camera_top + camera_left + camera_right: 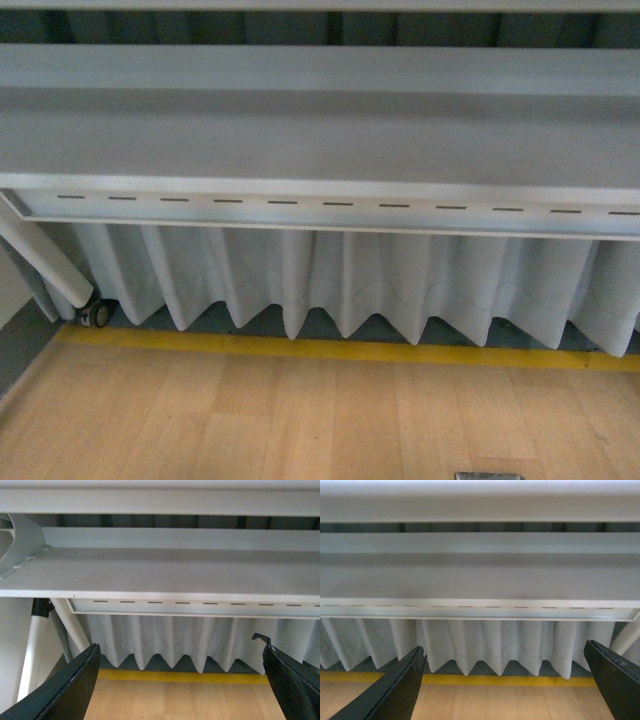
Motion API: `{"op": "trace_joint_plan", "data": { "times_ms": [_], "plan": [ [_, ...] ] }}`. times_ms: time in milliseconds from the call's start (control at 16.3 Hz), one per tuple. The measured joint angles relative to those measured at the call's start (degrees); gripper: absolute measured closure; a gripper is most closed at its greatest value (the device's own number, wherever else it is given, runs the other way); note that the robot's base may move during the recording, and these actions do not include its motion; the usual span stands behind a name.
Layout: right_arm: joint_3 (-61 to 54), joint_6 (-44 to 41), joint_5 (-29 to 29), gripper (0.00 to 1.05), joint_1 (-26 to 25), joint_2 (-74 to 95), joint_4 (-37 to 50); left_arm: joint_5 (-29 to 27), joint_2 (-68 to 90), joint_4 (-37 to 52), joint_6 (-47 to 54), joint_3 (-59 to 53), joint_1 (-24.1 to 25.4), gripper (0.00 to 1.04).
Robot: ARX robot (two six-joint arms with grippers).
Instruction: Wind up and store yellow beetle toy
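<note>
The yellow beetle toy is out of view in all three views. My left gripper (182, 685) is open and empty, its black fingers (75, 685) spread wide over a light wooden surface (175, 702). My right gripper (505, 685) is also open and empty, with its fingers (400, 687) wide apart above the same kind of wooden surface (500, 702). Neither arm shows in the front view.
A grey metal rail (320, 150) with a row of slots runs across ahead. A pleated white curtain (350, 280) hangs below it. A yellow strip (340, 348) edges the wooden surface (300, 420). A white leg with a caster (95, 312) stands at the left.
</note>
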Motion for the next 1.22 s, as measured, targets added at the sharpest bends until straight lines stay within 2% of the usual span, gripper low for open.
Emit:
{"op": "trace_joint_plan", "data": {
  "times_ms": [1224],
  "plan": [
    [0.0,0.2,0.0,0.06,0.0,0.0,0.3,0.1,0.0,0.2,-0.1,0.0,0.0,0.07]
  ]
}}
